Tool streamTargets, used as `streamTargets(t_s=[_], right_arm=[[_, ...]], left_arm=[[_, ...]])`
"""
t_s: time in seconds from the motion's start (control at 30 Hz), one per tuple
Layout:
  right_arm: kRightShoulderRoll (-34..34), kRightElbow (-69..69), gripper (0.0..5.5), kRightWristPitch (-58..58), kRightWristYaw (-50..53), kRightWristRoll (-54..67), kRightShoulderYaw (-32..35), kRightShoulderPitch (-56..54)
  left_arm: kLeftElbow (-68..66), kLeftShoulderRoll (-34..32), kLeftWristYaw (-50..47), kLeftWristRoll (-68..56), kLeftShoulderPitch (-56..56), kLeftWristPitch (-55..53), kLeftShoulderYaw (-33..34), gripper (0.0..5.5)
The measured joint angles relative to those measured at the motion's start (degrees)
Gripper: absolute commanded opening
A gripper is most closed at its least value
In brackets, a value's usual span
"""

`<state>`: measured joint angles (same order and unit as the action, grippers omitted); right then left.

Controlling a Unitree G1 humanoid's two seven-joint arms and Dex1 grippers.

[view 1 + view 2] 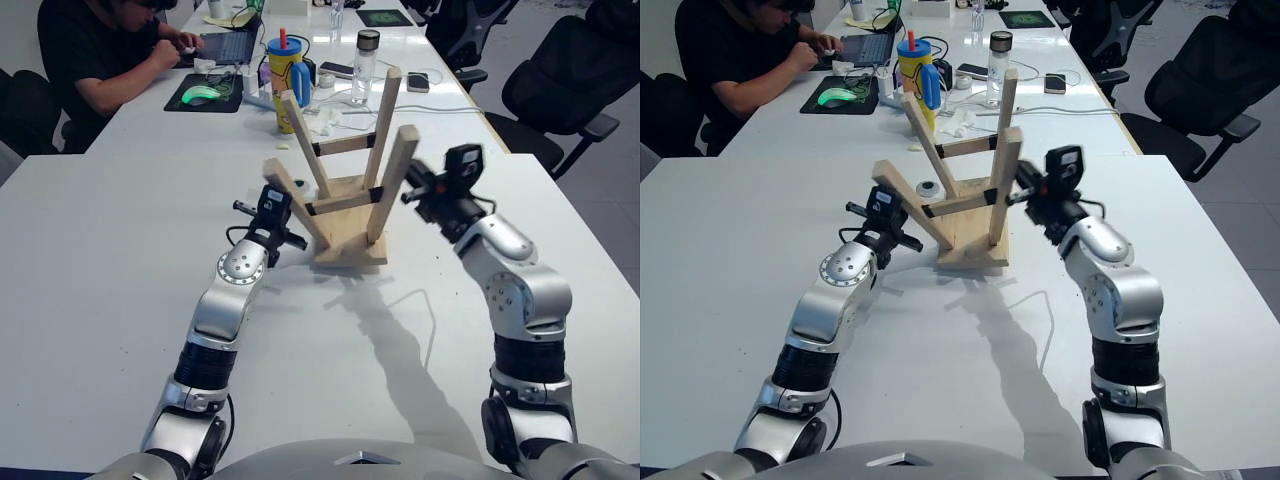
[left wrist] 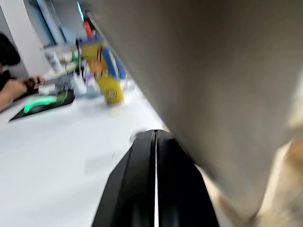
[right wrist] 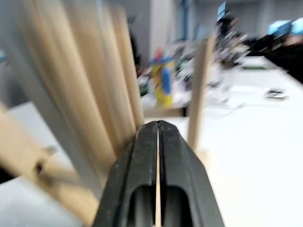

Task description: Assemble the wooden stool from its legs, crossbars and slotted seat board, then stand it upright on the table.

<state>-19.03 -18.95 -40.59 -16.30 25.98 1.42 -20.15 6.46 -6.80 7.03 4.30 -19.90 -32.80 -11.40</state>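
The wooden stool stands upside down mid-table, its seat board [image 1: 351,250] flat on the white table [image 1: 100,280]. Its legs point up, joined by crossbars [image 1: 345,203]. My left gripper [image 1: 291,238] is shut and lies against the upper part of the slanted near-left leg [image 1: 292,198]. The left wrist view has the shut fingers [image 2: 142,189] with that leg [image 2: 203,71] passing close over them. My right gripper [image 1: 408,193] is shut, its tip against the near-right leg [image 1: 395,180]. In the right wrist view the gripper [image 3: 157,125] sits beside that leg [image 3: 94,94].
A yellow and blue cup [image 1: 285,75], a clear bottle [image 1: 365,65] and small items stand on the far table behind the stool. A thin shadow lies in front of the seat. Office chairs [image 1: 560,90] stand to the right.
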Motion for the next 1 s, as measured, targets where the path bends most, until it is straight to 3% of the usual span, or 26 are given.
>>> streamTargets(t_s=[0.17, 0.3, 0.53, 0.67, 0.87, 1.0], right_arm=[[-4.8, 3.1, 0.00, -3.0, -8.1, -0.7, -5.4, 3.9], [-7.0, 8.3, 0.00, -1.2, -8.8, -3.3, -4.4, 4.1], [-2.9, 9.7, 0.00, 7.2, -11.3, -3.1, -2.8, 4.5], [-1.6, 6.8, 0.00, 10.6, -15.1, -3.1, -7.4, 6.8], [2.2, -2.0, 0.00, 10.8, -20.6, -1.8, -18.7, 8.9], [4.8, -1.1, 0.00, 11.2, -18.5, -5.3, -22.4, 8.3]], left_arm=[[-0.6, -3.4, 1.5, 0.3, 0.2, -0.1, 2.2, 0.01], [-0.8, -6.8, 3.2, 0.4, 2.1, 0.9, 3.7, 0.01], [-0.8, -12.9, 6.9, 1.0, 9.1, 1.9, 4.1, 0.01], [-0.8, -16.8, 12.7, -0.6, 14.1, 1.8, 4.4, 0.01], [4.6, -27.7, 31.9, -6.1, 14.4, -4.5, 0.3, 0.01], [3.9, -30.1, 33.7, -5.4, 13.1, -4.0, -0.7, 0.01]])
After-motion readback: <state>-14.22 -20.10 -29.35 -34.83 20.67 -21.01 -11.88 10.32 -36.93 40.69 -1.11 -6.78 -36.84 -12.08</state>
